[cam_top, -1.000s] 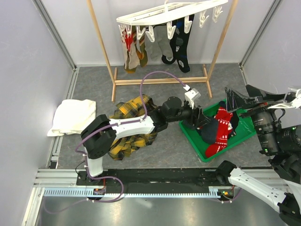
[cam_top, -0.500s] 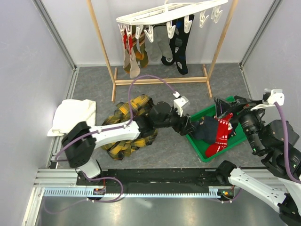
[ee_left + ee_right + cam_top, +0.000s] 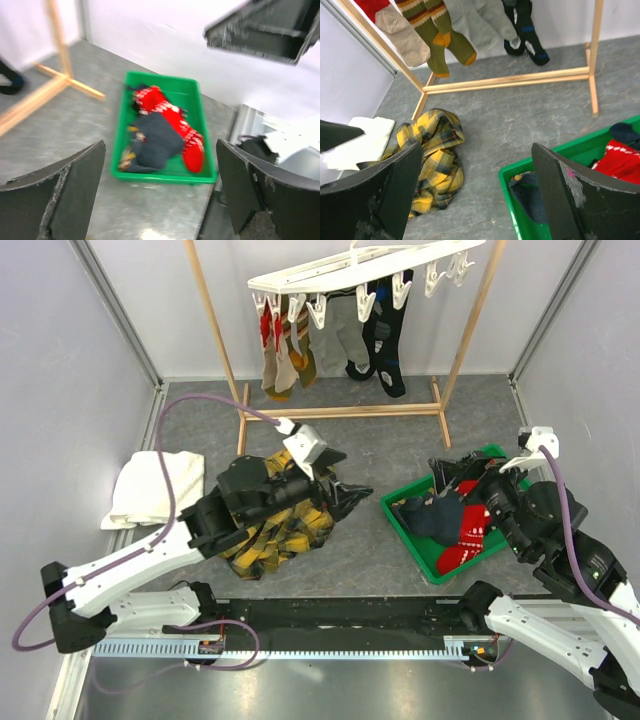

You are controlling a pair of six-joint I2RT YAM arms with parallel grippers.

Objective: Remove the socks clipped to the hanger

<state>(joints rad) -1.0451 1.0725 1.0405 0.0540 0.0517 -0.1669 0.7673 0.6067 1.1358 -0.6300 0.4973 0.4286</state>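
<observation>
The hanger (image 3: 340,268) hangs at the far side from a wooden frame (image 3: 340,412). Clipped to it and dangling: a red and tan pair (image 3: 270,345) at the left, an olive striped pair (image 3: 440,45), a grey pair (image 3: 480,20), and black socks with blue marks (image 3: 527,35) at the right.

A green tray (image 3: 408,543) sits on the worktop (image 3: 360,550) near right, holding a red patterned sock (image 3: 475,525) and a navy sock (image 3: 435,520).

Left gripper (image 3: 350,498) is high over the worktop, between the yellow plaid cloth (image 3: 275,530) and the tray; jaws wide apart, nothing held, and the left wrist view looks at the tray between them.

Right gripper (image 3: 455,478) is over the tray's far end; its jaws are spread too and hold nothing.

A white towel (image 3: 150,485) lies at the left wall.
</observation>
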